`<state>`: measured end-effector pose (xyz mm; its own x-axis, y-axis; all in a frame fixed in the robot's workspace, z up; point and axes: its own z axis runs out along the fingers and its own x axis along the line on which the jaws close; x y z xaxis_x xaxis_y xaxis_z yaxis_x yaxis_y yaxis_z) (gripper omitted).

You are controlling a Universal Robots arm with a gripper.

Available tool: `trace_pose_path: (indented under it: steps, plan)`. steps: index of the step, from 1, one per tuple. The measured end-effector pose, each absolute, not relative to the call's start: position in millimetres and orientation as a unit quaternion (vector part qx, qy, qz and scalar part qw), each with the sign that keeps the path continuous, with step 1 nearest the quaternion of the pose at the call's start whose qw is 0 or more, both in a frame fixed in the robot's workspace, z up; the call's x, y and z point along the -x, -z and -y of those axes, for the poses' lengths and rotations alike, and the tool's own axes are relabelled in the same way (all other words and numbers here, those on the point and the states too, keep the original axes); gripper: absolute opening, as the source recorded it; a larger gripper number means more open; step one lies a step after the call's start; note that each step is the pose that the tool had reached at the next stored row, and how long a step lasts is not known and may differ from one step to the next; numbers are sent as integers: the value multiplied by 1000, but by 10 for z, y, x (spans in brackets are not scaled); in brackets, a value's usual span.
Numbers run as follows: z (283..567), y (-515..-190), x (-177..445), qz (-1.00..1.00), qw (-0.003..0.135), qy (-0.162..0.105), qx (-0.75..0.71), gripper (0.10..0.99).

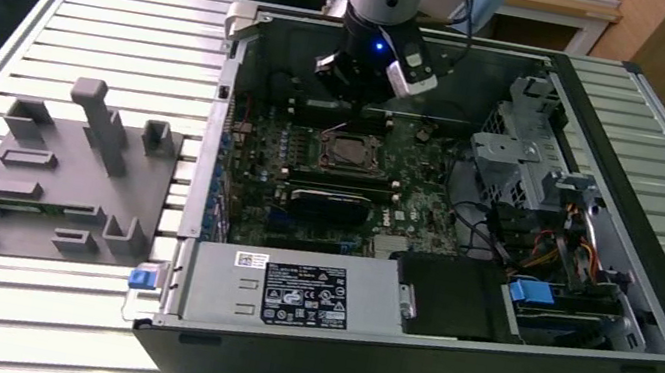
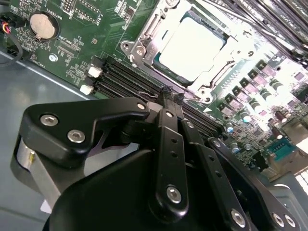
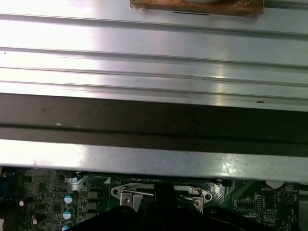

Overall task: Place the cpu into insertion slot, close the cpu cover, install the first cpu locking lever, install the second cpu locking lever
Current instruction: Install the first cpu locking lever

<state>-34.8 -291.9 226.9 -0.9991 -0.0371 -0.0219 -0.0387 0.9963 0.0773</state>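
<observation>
The cpu (image 2: 192, 45) lies seated in the insertion slot (image 1: 325, 150), and the cpu cover (image 2: 147, 36) looks folded down over its edges. So we judge a locking lever (image 2: 151, 91) to be the step in hand. We would press that thin wire low and steadily, keeping clear of the memory slots (image 2: 125, 77). The fingers (image 2: 166, 125) of the gripper (image 2: 173, 95) are drawn together, tips at the wire. We cannot tell whether they pinch it.
</observation>
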Motion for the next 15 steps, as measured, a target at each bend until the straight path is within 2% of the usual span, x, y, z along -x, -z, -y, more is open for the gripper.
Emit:
trace_pose_path:
  steps: [15]
  plan:
    - [2867,-2141,223,-999,10,-39,19,106]
